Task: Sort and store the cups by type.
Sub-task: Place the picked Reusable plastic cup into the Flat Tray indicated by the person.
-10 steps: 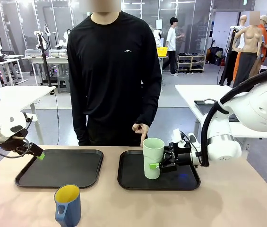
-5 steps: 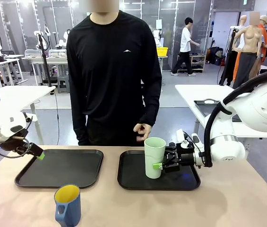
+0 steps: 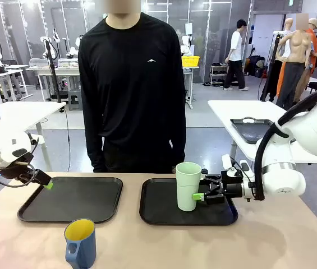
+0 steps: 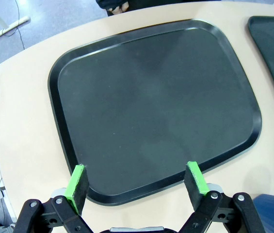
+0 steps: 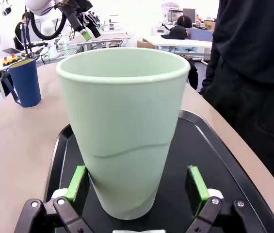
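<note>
The pale mint-green tumbler [image 3: 188, 186] stands upright on the right black tray [image 3: 158, 210]. My right gripper [image 3: 198, 196] reaches in from the right with its open jaws on either side of the tumbler's lower half. In the right wrist view the tumbler [image 5: 122, 131] sits between the green pads [image 5: 78, 187], close to the left one and with a gap to the right one. The dark blue mug [image 3: 80, 244], yellow inside, stands on the table near the front edge, left of centre. My left gripper [image 3: 46, 184] hangs open over the left tray's left edge [image 4: 69, 160].
The left black tray [image 3: 74, 199] holds nothing. A person in a black top [image 3: 133, 89] stands at the far side of the table, arms down. The blue mug [image 5: 25, 82] stands on bare tabletop well away from the right tray [image 5: 214, 160].
My right gripper and the tumbler have shifted a little to the right on the tray. The person's hand, pointing down at the right tray a second ago, has dropped away. The left arm stayed still.
</note>
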### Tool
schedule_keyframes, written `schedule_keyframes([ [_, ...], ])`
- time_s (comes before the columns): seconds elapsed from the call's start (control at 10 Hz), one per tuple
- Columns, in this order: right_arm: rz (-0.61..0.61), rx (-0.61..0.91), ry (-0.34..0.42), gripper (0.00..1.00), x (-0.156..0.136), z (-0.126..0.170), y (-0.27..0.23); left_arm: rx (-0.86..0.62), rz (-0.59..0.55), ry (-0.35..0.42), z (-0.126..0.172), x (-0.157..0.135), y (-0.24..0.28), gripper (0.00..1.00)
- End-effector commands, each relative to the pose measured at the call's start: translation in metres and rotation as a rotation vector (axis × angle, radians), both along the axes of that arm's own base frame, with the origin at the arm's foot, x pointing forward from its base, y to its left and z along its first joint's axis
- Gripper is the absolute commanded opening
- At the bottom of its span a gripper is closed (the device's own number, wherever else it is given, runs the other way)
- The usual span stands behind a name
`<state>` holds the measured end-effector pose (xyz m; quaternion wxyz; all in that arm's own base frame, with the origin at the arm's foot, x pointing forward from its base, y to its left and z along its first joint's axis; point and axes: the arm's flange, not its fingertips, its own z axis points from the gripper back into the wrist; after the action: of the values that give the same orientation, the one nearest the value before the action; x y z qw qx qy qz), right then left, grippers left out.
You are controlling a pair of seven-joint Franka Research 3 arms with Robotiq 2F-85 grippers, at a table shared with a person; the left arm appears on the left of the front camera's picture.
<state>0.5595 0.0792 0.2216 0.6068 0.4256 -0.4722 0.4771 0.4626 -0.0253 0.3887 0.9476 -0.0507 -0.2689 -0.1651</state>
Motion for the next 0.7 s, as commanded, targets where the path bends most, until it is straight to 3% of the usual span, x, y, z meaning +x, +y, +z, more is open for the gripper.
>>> schedule_keyframes([
  [0.0,-0.029,0.027,0.022,1.00,-0.006,0.001,-0.004,0.002,0.000,-0.002,0.001,0.001,0.001,1.00],
  [0.6,-0.104,0.042,0.010,1.00,-0.026,-0.001,-0.050,0.002,0.000,-0.002,0.001,0.001,0.001,1.00],
])
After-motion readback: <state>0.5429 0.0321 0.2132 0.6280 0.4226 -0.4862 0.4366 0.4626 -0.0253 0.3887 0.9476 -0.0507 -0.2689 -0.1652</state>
